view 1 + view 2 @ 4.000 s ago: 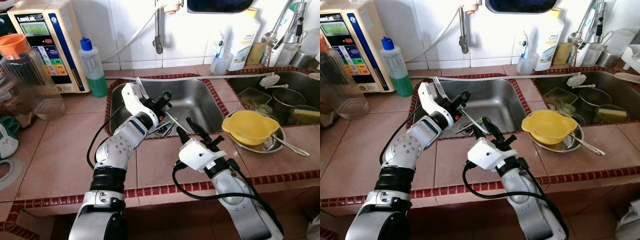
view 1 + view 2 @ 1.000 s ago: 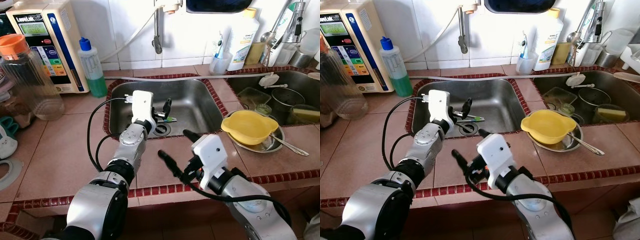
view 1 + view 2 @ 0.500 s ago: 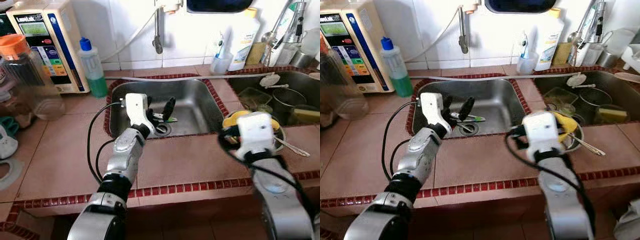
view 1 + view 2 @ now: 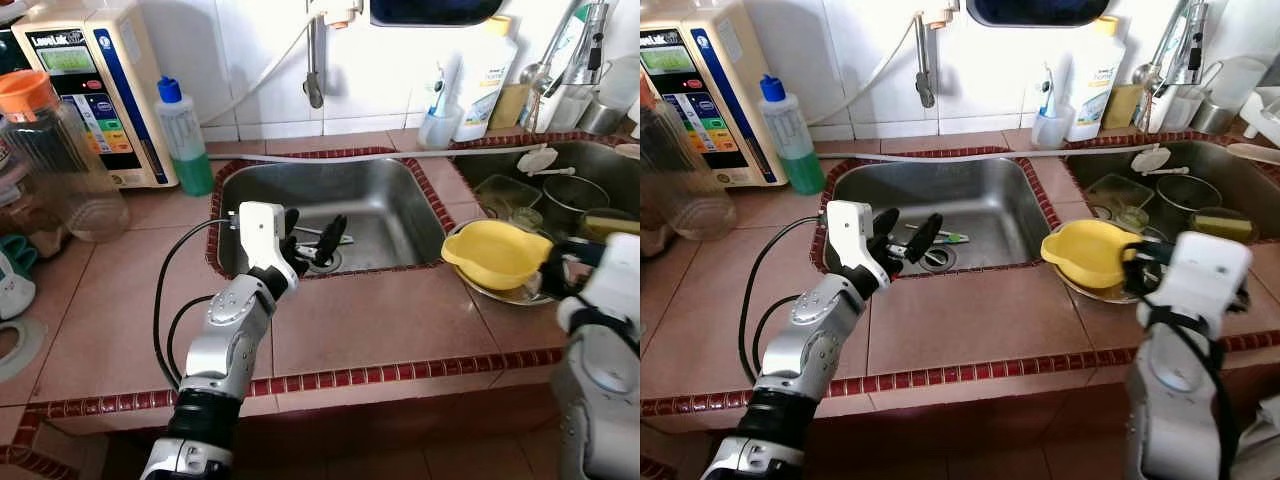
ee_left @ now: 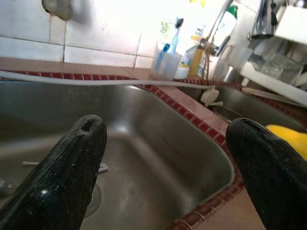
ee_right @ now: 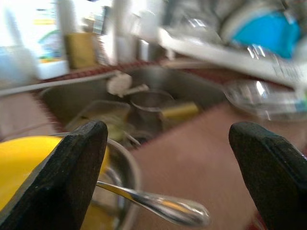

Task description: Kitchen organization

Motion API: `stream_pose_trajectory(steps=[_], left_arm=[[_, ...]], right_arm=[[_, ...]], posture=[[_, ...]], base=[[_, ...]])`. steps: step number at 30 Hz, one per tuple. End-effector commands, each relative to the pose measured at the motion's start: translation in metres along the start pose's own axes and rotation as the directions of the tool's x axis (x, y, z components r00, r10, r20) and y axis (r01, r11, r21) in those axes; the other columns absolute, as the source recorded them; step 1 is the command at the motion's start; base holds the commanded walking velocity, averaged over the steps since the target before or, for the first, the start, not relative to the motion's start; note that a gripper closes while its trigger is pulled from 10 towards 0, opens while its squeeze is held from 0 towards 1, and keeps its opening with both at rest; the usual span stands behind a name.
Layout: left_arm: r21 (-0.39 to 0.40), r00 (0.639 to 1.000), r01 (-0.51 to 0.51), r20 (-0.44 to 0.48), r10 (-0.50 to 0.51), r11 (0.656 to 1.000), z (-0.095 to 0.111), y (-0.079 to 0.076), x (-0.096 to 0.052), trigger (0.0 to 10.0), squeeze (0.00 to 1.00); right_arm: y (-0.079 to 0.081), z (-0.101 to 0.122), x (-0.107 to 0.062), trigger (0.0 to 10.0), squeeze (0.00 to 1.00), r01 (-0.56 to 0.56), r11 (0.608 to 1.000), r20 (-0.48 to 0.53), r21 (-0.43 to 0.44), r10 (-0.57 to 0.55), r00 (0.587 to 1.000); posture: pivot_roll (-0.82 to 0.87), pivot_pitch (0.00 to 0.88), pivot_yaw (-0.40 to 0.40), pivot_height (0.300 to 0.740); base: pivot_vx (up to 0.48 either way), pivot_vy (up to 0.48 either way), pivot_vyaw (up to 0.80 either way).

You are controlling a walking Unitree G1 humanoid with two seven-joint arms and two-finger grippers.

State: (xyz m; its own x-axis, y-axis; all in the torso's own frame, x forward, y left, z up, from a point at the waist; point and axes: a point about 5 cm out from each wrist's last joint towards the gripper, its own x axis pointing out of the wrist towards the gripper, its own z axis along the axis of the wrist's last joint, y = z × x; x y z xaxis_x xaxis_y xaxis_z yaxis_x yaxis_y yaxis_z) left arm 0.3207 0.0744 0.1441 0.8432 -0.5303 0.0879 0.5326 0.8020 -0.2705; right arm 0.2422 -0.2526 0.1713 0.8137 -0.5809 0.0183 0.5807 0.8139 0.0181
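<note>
Left tool (image 4: pixel 305 240) hung at centre frame over the near rim of the left sink (image 4: pixel 380 195), fingers apart and holding nothing. Cutlery (image 4: pixel 930 238) lay at the drain just past it, so I judged that part unfinished. Right tool (image 6: pixel 168 177) sat at the lower right of the frame, fingers wide apart and empty, just beside the yellow bowl (image 4: pixel 495 252), which rested in a steel dish (image 4: pixel 515 292) on the tiled bench (image 4: pixel 370 320) with a spoon (image 6: pixel 158 203) lying across the dish. Pots and a container were in the right sink (image 4: pixel 590 170). By my reckoning, the tidying was barely begun: bowl, dish, spoon and sink contents all needed sorting
</note>
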Motion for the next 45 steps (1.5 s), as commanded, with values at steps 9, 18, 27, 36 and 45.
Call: stream_pose_trajectory(steps=[9,18,27,36,45], left_arm=[[0.023,0.998,0.066,-0.021,-0.066,0.998,0.004,-0.011,-0.006,10.0,0.00],[0.024,0.997,0.069,-0.045,-0.068,0.997,0.003,-0.013,-0.008,10.0,0.00],[0.030,0.997,0.059,-0.051,-0.057,0.998,0.004,-0.012,-0.010,10.0,0.00],[0.031,0.997,0.056,-0.053,-0.054,0.998,0.004,-0.013,-0.009,10.0,0.00],[0.031,0.997,0.056,-0.054,-0.055,0.998,0.003,-0.014,-0.008,10.0,0.00]], right_arm=[[-0.016,-0.018,0.008,10.0,0.00,0.106,0.974,-0.092,0.202,-0.089,0.992],[-0.007,-0.031,0.018,10.0,0.00,0.082,0.920,-0.170,0.383,-0.017,0.985],[0.007,-0.033,0.021,2.0,0.00,0.008,0.881,-0.155,0.474,0.074,0.985],[0.001,-0.033,0.023,0.0,0.00,0.022,0.882,-0.146,0.472,0.054,0.988],[-0.004,-0.034,0.024,0.0,0.00,0.049,0.883,-0.142,0.466,0.020,0.990]], posture=[[0.02,0.000,0.064,0.740],[0.03,0.000,0.059,0.740],[0.04,0.000,0.056,0.740],[0.03,0.000,0.057,0.740],[0.03,0.000,0.057,0.740]], base=[[0.000,0.000,0.00],[0.000,0.000,0.00],[0.000,0.000,0.00],[0.000,0.000,0.00],[0.000,0.000,0.00]])
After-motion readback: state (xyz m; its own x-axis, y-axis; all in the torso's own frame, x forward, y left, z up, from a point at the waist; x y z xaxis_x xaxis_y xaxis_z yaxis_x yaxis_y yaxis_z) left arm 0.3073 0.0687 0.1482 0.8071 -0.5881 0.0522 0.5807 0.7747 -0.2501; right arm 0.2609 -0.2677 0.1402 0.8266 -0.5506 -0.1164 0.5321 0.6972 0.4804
